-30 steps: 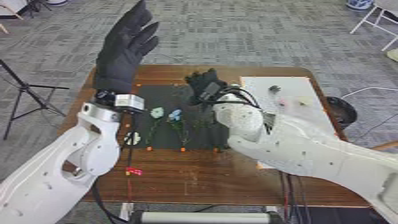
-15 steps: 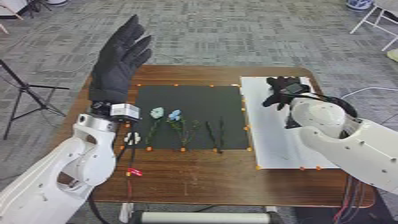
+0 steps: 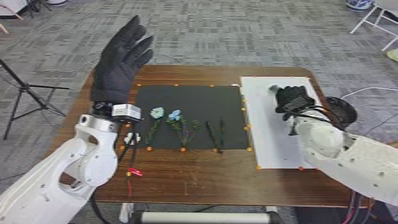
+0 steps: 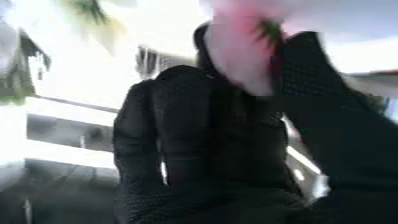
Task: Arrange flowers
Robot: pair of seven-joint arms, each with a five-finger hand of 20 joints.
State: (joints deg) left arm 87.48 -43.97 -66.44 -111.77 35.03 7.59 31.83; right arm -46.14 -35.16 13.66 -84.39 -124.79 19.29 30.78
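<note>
Over the white board (image 3: 274, 145), the right hand (image 3: 293, 97) is pinching a pink flower (image 4: 240, 52); the left hand (image 3: 115, 72) is hovering, fingers straight.

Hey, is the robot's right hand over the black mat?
No, the right hand is over the white board, to the right of the black mat.

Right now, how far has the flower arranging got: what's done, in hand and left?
Two pale blue flowers top stems on the black mat, so those look done. The right robot hand pinches a pink flower over the white board. Two headless stems and a small dark piece on the board seem left.
</note>
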